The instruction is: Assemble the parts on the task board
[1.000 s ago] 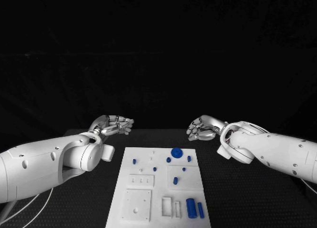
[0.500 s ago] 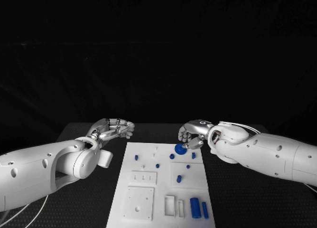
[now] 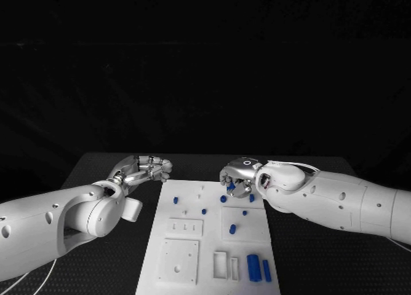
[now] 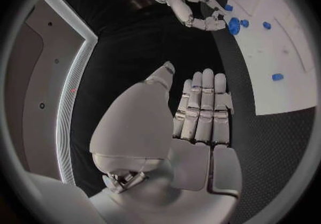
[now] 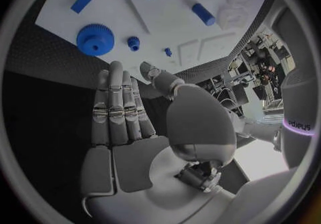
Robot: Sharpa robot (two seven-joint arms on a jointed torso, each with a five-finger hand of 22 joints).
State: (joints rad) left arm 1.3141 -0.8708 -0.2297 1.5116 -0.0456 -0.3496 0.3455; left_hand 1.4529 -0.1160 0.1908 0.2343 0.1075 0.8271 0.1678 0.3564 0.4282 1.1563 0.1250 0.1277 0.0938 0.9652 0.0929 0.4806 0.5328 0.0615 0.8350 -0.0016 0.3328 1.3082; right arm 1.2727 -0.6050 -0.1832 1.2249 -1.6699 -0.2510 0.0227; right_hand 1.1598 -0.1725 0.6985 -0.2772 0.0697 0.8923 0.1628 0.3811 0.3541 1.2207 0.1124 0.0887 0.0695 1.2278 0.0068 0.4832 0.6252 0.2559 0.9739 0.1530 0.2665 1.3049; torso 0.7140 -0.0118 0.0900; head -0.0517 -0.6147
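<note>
The white task board (image 3: 192, 206) lies lengthwise in the middle of the black table. My right hand (image 3: 239, 175) hovers over the board's far end, fingers straight and holding nothing. It is just above a blue gear (image 5: 95, 39), which it mostly hides in the head view (image 3: 231, 185). A smaller blue toothed piece (image 5: 134, 42) sits beside the gear. Small blue pegs (image 3: 175, 200) (image 3: 232, 229) are scattered on the board. My left hand (image 3: 143, 169) floats off the board's far left corner with flat, empty fingers (image 4: 200, 112).
Two longer blue cylinders (image 3: 253, 268) lie at the board's near right, beside two rectangular slots (image 3: 219, 263). Raised white square plates (image 3: 179, 263) take up the near left. Black table shows on both sides of the board.
My right hand has swung in from the right and now sits over the blue gear at the board's far end. The left hand has barely moved. The camera view has shifted.
</note>
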